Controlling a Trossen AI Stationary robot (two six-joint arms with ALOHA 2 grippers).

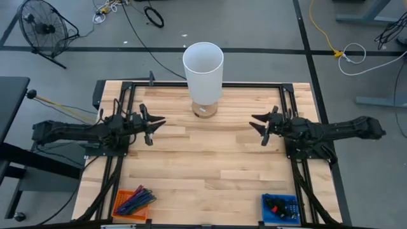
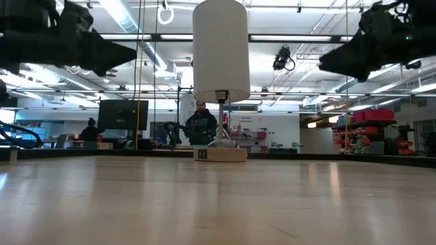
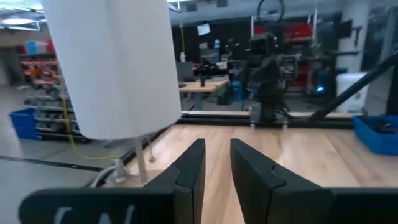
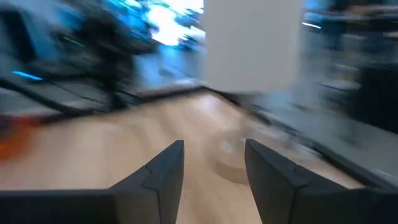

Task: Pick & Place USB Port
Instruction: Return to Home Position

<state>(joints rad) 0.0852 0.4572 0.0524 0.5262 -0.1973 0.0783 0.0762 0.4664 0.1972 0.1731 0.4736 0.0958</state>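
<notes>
Cables [image 1: 137, 200] lie in the orange bin [image 1: 119, 210] and blue bin [image 1: 292, 216] at the table's [image 1: 203, 165] corners as I home the left gripper [image 1: 154, 124] and right gripper [image 1: 257, 127], both empty and spread apart; only parking seems left.

We look level across a pale wooden desk [image 2: 218, 204]. At its far middle a tall white cylindrical lamp shade [image 2: 220, 51] rises on a thin stem from a round wooden base [image 2: 219, 154]. The left arm's dark end effector [image 2: 122, 53] hangs high at the left, and the right arm's dark end effector [image 2: 330, 62] high at the right. Beyond the base stands a person in dark clothes [image 2: 199, 126].
</notes>
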